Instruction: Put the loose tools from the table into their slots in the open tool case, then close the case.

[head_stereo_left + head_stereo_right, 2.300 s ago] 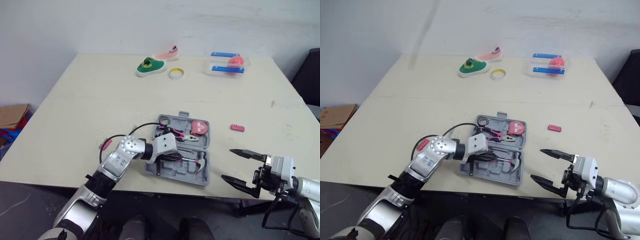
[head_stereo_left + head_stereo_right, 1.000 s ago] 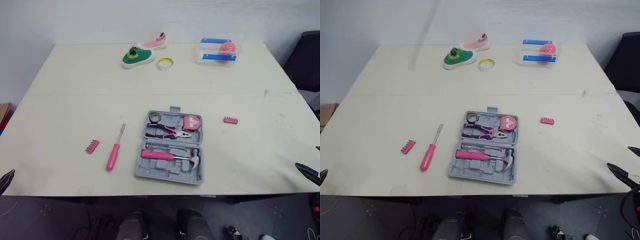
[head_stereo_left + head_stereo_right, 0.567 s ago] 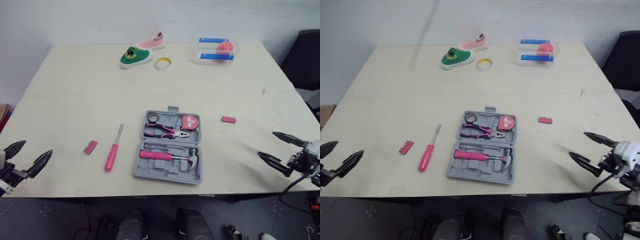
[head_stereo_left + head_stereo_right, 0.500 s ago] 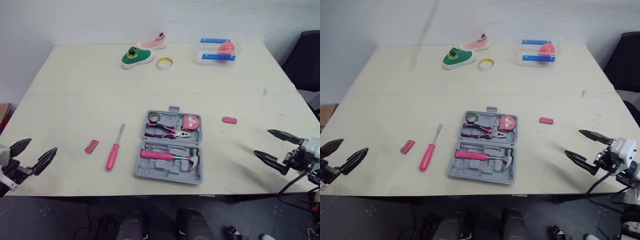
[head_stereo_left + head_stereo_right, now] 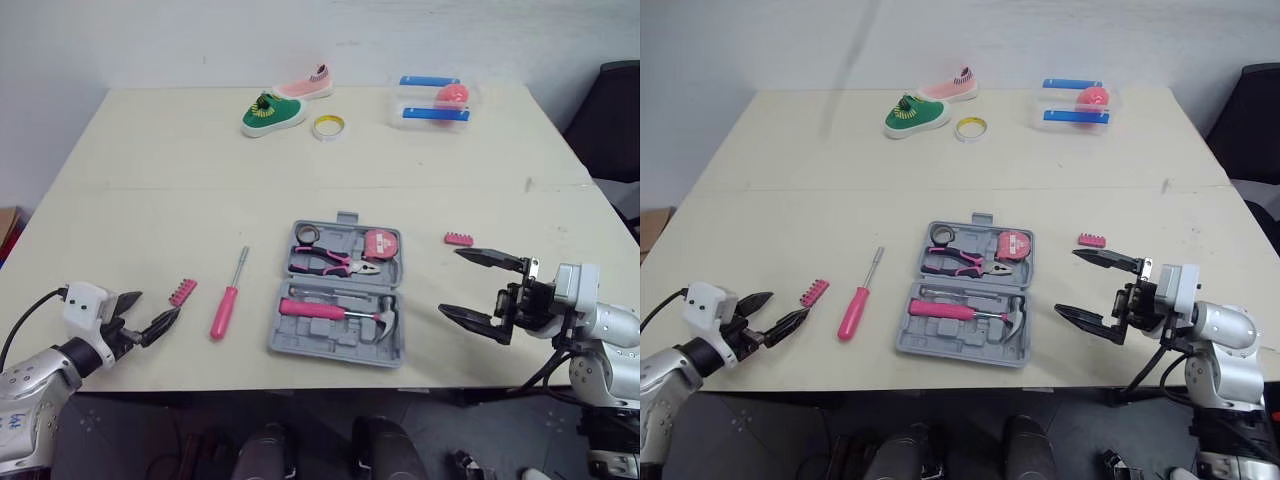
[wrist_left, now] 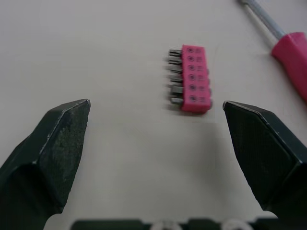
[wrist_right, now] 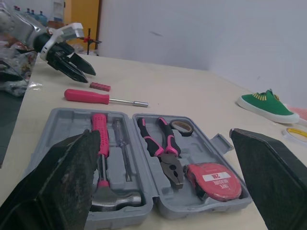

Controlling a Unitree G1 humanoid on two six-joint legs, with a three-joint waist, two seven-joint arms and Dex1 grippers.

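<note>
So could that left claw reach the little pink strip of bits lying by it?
Probably yes. The left gripper is open and pointed at the pink bit holder, which lies flat just beyond its fingertips on bare table. The screwdriver sits beside it, apart, not in the way.

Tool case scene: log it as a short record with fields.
case: tool case open on the table
in slots: hammer, pliers, tape measure, small tape roll
loose, left of case: screwdriver, bit holder
loose, right of case: second bit holder
left gripper: jaws open, facing the bit holder, not touching
right gripper: jaws open, right of case, empty
far side: green shoe, pink shoe, tape ring, clear box
</note>
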